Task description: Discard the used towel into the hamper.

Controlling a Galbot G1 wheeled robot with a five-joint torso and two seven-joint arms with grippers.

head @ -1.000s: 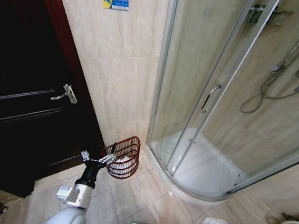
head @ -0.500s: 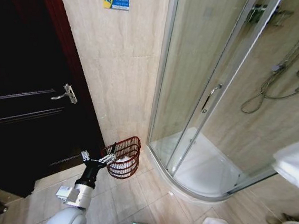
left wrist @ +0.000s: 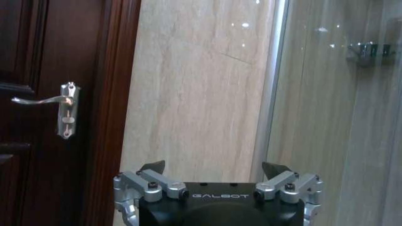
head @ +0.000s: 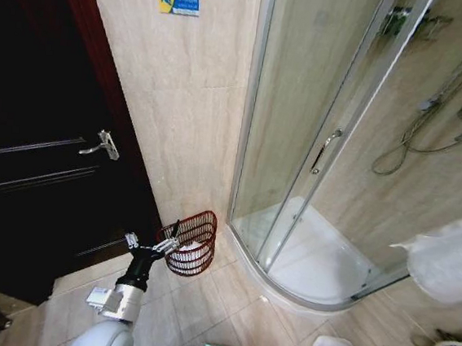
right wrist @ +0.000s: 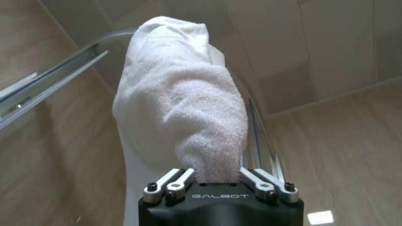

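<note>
The right gripper (right wrist: 217,181) pinched the white terry towel (right wrist: 182,103) by one end, soft, light, draping, at three o'clock from the hamper (head: 191,243); the left gripper (left wrist: 213,172), spread, hovered beside it.

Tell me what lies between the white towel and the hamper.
In the head view, the curved shower base and glass door lie between the towel and hamper.

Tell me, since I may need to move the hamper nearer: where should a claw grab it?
Probably the top rim of the hamper, from above on the room side. The basket tilts against the wall by the door, its open mouth showing, and the thin hoop is the only narrow edge. The left claw hangs open beside it.
</note>
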